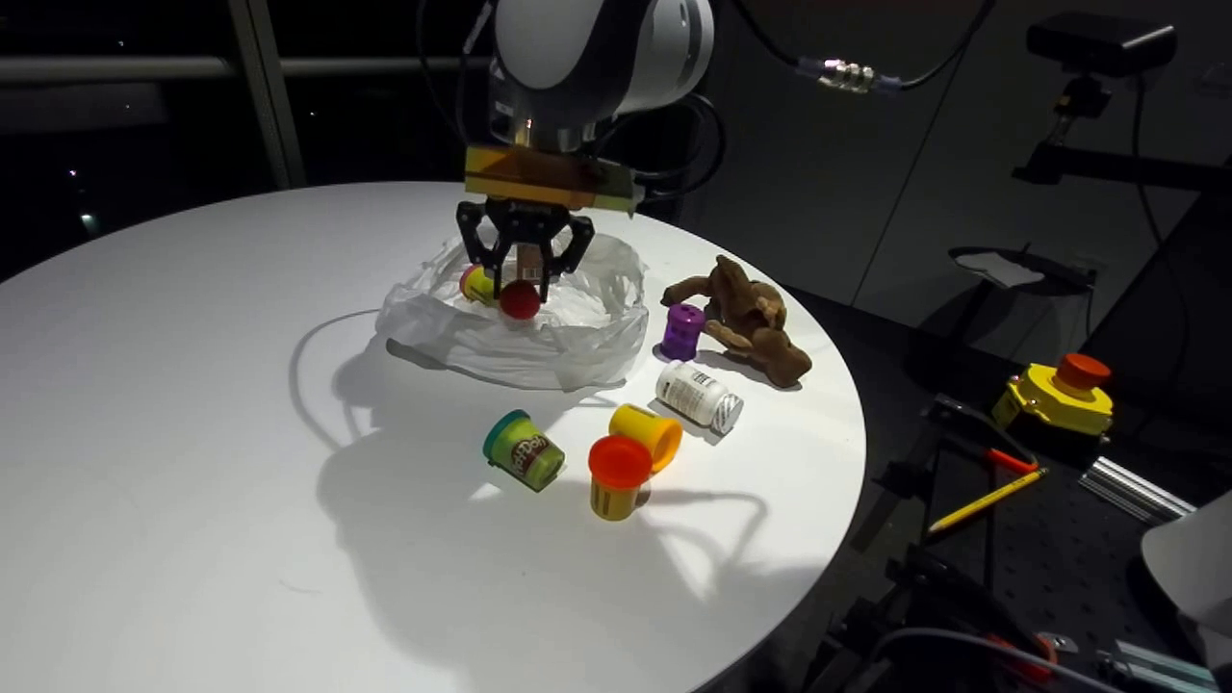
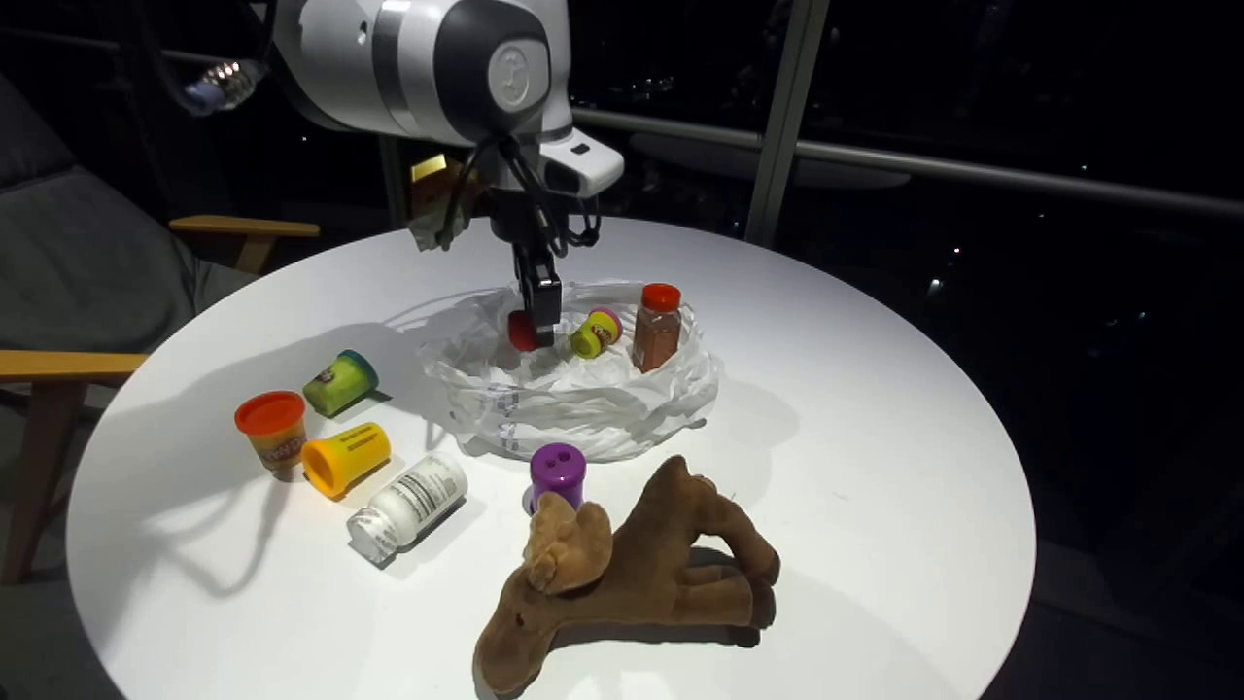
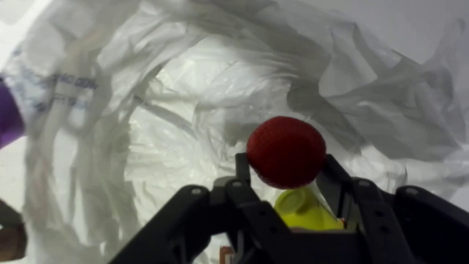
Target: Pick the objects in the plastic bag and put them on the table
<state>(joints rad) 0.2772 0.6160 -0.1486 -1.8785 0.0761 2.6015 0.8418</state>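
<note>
Claw (image 3: 287,163) pointing down, jaws parted partway, spread only to the breadth of a round red object (image 3: 285,145). Gripping it: fingers (image 3: 243,168) pressed one to each side, red object right at the tips and bulging past them in the wrist view. Hold sits within the mouth of the plastic bag (image 1: 510,351), a wrinkled whitish ring slumped on the round white counter (image 1: 173,433). Whether the red object touches the film: cannot tell.

Also in the bag, in an exterior view: yellow can (image 2: 595,335) with pink lid, tilted, just right of the claw; reddish-brown jar (image 2: 658,335) with red lid, near upright, farther right. From the wrist, the yellow can shows partly between the fingers, behind the red object; contact with the claw not readable.

Out on the counter, same exterior view, left of the bag: green can (image 2: 340,384) on its side, yellow tub (image 2: 346,459) on its side, red-lidded can (image 2: 274,433) upright. Nearer, white bottle (image 2: 413,501) lying down. Purple shaker (image 2: 558,472) upright just off the bag's near edge. Brown plush moose (image 2: 632,593) nearest, on its side, partly covering the shaker from this angle.
</note>
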